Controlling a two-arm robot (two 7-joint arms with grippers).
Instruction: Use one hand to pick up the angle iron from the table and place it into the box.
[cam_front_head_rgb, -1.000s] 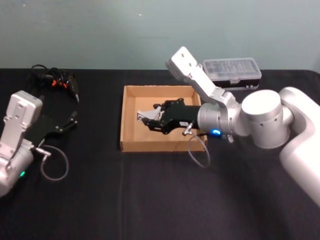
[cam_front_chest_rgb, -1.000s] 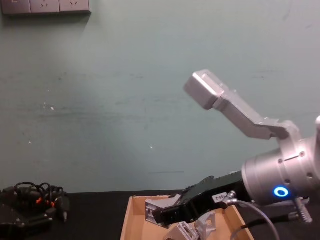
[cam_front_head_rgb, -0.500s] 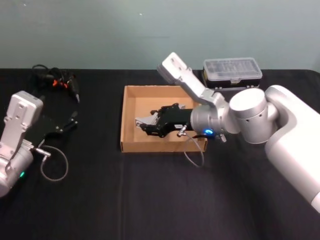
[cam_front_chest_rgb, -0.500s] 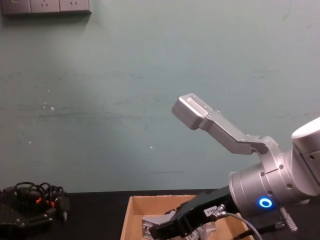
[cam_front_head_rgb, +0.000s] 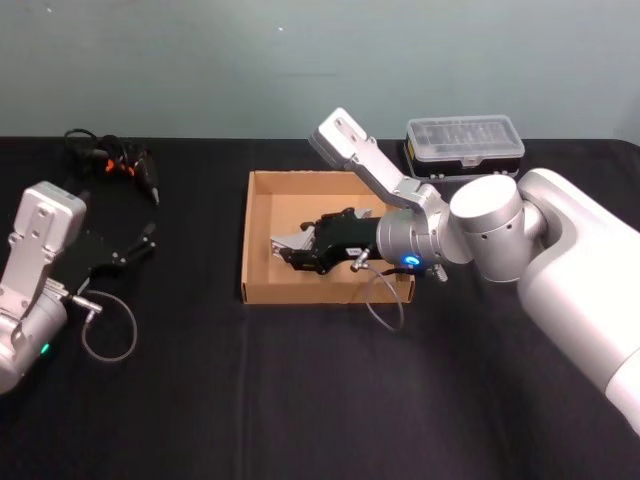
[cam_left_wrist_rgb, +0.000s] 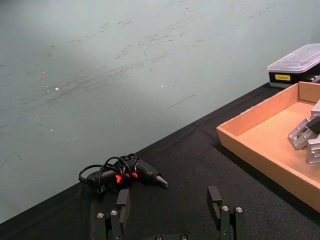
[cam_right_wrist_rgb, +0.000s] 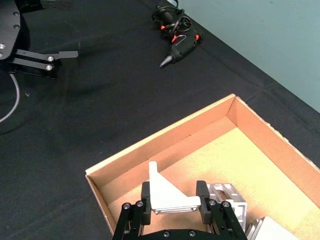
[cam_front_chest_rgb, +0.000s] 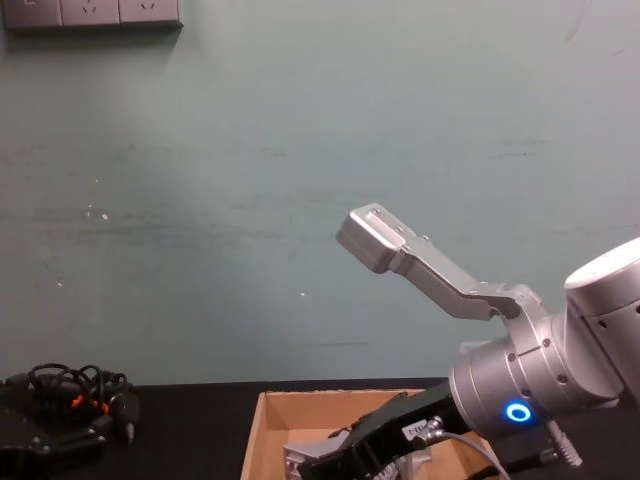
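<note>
The right gripper (cam_right_wrist_rgb: 173, 205) reaches into the box (cam_front_head_rgb: 257, 240) from its right side, low over the floor, its fingers (cam_right_wrist_rgb: 145, 196) pinching one angle iron (cam_right_wrist_rgb: 166, 196) by the two ends of its flat flange; the bracket hangs inside the box, towards its left wall, not yet set down as far as I can judge; more brackets (cam_right_wrist_rgb: 229, 196) lie on the box floor just beside it. The piece looks like stiff, smooth metal, light enough for one gripper but probably slippery, so a squeeze across parallel flat faces, as here, seems the safest hold; the triangular web would likely twist out. Opening low over the box floor should keep it from bouncing. The left gripper (cam_left_wrist_rgb: 171, 211) is parked well left of the box over the table (cam_front_head_rgb: 300, 400), fingers spread and empty, near a tool with tangled cable (cam_left_wrist_rgb: 122, 173).
</note>
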